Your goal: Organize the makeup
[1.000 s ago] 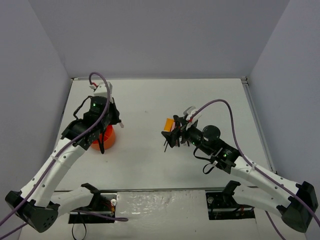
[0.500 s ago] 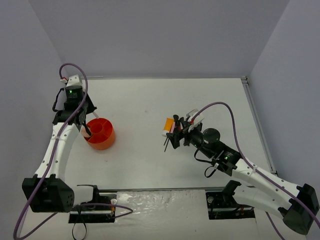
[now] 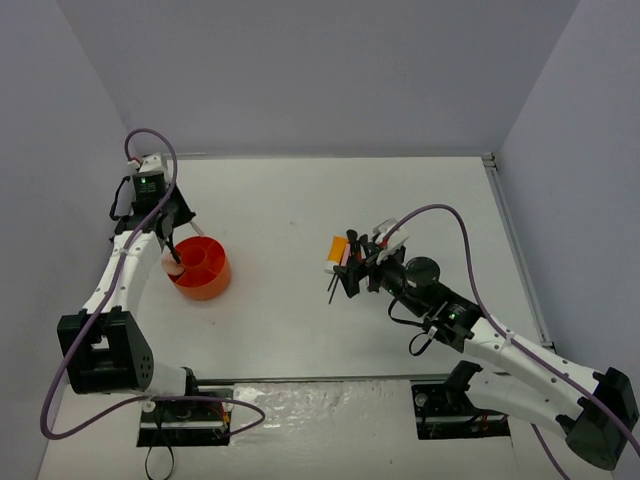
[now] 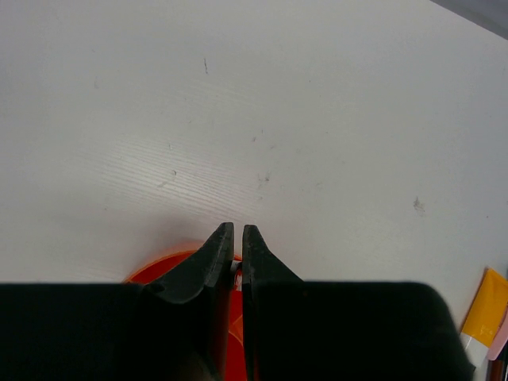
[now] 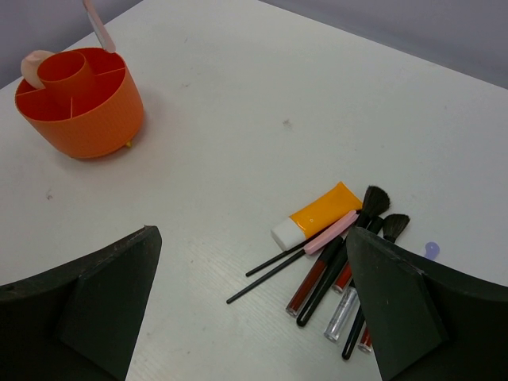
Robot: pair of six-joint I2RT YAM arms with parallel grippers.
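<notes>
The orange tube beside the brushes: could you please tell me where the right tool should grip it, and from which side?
Probably from straight above, pinching across the middle of the tube. It lies flat, its far long edge faces bare table, and the body is narrower than it is long. A pink stick lies close along the near edge and may get nudged.
</notes>
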